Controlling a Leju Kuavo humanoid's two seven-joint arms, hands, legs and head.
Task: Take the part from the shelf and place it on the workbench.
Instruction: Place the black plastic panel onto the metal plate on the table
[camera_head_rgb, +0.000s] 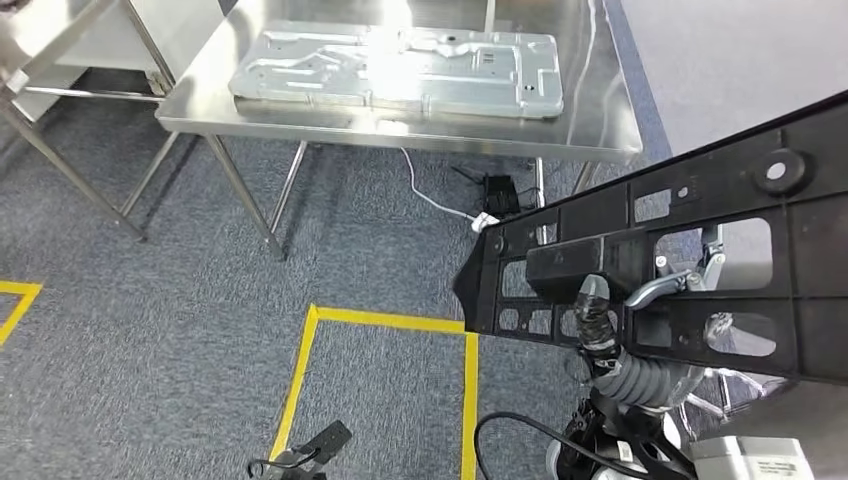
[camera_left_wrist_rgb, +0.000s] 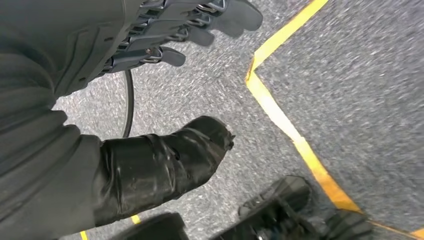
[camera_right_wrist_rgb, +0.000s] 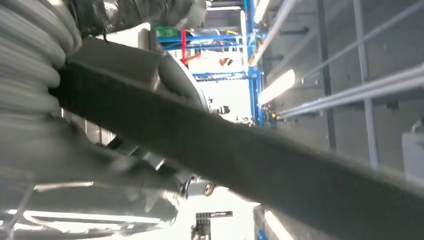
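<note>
The fingers (camera_head_rgb: 596, 300) of the right hand (camera_head_rgb: 610, 325) are closed around a bar of the black plastic frame part (camera_head_rgb: 680, 260), with the taped thumb in front and the silver fingers showing through the openings behind. In the head view this hand is near, at about 5 o'clock, and the part goes from it up to 3 o'clock, tilted, with its far end higher. In the right wrist view the dark bar (camera_right_wrist_rgb: 260, 165) crosses directly in front of the ribbed cover. The left hand (camera_left_wrist_rgb: 190, 30) hangs over the grey carpet (camera_head_rgb: 150, 300); its fingers are stretched and apart and they hold nothing.

Farther, at about 6 o'clock, yellow floor tape (camera_head_rgb: 390, 320) marks a box on the carpet. Beyond it, at 12 o'clock, stands the steel workbench (camera_head_rgb: 600, 110), well apart from the part, and a stamped metal panel (camera_head_rgb: 400, 70) already lies on its top. A white cable (camera_head_rgb: 430, 195) lies under it.

I judge that the part is carried and not yet placed. The risk is that the long part, held by one hand only, may turn in the grip or slip. One end could also hit the edge of the bench, or come down on the panel.
</note>
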